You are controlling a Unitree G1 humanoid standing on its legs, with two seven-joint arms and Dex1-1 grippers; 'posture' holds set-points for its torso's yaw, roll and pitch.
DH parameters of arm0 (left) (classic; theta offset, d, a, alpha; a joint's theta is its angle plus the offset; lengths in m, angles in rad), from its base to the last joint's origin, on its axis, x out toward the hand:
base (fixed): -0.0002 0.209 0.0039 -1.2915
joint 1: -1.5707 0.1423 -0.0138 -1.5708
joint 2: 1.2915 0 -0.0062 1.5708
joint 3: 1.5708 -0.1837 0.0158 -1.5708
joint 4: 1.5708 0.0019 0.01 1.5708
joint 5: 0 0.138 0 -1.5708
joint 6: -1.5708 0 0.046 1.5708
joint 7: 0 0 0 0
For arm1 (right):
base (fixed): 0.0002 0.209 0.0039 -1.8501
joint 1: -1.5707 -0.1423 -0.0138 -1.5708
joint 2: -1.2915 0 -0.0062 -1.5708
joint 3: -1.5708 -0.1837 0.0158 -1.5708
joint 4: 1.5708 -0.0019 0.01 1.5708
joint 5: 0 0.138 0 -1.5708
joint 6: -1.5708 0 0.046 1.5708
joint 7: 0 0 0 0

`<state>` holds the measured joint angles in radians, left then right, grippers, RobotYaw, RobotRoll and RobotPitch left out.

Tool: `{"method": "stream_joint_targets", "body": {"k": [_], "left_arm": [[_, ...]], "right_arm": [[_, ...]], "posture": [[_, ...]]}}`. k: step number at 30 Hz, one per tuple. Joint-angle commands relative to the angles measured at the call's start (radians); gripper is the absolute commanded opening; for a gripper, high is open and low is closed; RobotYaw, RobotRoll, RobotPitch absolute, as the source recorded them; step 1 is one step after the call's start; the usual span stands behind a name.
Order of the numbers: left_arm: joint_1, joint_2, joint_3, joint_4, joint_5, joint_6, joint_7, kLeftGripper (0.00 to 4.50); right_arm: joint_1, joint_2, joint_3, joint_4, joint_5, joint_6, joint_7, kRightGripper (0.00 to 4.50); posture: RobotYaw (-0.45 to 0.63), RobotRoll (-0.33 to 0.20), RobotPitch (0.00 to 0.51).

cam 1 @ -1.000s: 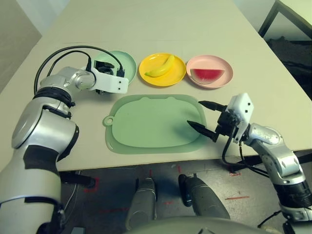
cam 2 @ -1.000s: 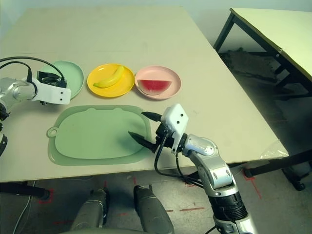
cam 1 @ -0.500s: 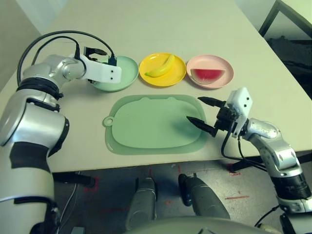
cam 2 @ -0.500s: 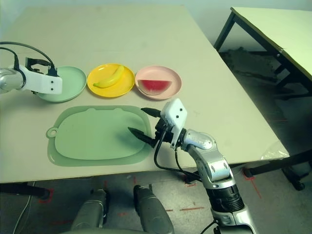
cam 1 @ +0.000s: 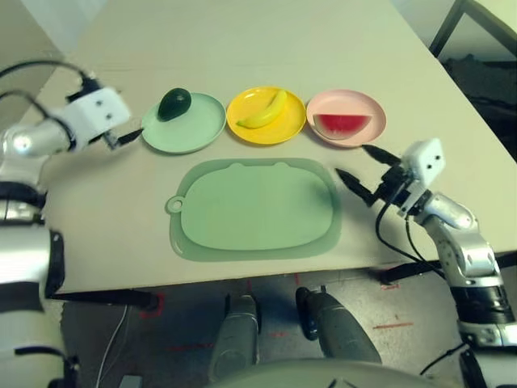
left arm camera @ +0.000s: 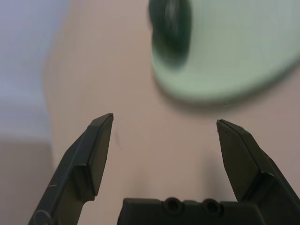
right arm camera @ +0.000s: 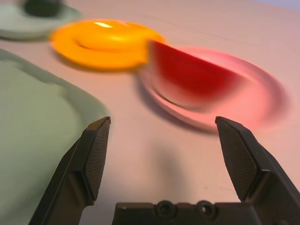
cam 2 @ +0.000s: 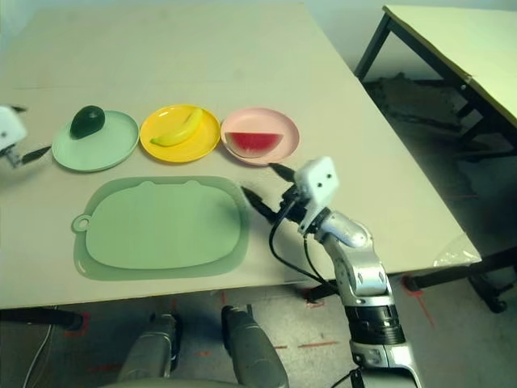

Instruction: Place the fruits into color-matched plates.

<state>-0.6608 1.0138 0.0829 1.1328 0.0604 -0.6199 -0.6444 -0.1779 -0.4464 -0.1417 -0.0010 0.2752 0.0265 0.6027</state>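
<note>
Honestly, both sets of fingers are spread wide and empty: left gripper (cam 1: 129,139) at the left edge, right gripper (cam 1: 361,167) at the right of the green mat (cam 1: 257,207). Avocado (cam 1: 174,103) sits on the mint plate (cam 1: 202,129), banana (cam 1: 263,111) on the yellow plate (cam 1: 242,133), watermelon wedge (cam 1: 342,124) on the pink plate (cam 1: 367,109). Looks sorted; I'd just keep both arms off the plates. Left wrist view catches the avocado up close, right wrist view the watermelon.

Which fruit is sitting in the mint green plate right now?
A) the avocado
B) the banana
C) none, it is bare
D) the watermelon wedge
A: the dark avocado lies in the mint green plate, while the banana is in the yellow plate and the watermelon wedge in the pink plate.
</note>
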Motion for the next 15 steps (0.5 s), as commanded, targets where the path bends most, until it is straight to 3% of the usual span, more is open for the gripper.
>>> {"method": "stream_joint_targets", "body": {"k": [1, 5, 10, 15], "left_arm": [[0.180, -0.057, 0.153, -0.163, -0.175, 0.122, 0.038, 4.48], [0.377, -0.184, 0.313, -0.386, -0.332, 0.301, 0.140, 4.48], [0.475, -0.258, 0.362, -0.563, -0.382, 0.426, 0.181, 4.48], [0.515, -0.282, 0.385, -0.636, -0.395, 0.486, 0.195, 4.48]], "right_arm": [[0.044, -0.027, -0.083, 0.088, -0.017, -0.084, -0.029, 4.50], [0.045, -0.046, -0.137, 0.208, -0.020, -0.174, -0.037, 4.50], [0.028, -0.055, -0.186, 0.307, 0.001, -0.250, -0.043, 4.50], [0.009, -0.052, -0.187, 0.364, -0.016, -0.298, -0.053, 4.50]], "posture": [[-0.04, 0.000, 0.185], [-0.03, 0.000, 0.187], [-0.01, 0.000, 0.183], [0.01, 0.000, 0.182]]}}
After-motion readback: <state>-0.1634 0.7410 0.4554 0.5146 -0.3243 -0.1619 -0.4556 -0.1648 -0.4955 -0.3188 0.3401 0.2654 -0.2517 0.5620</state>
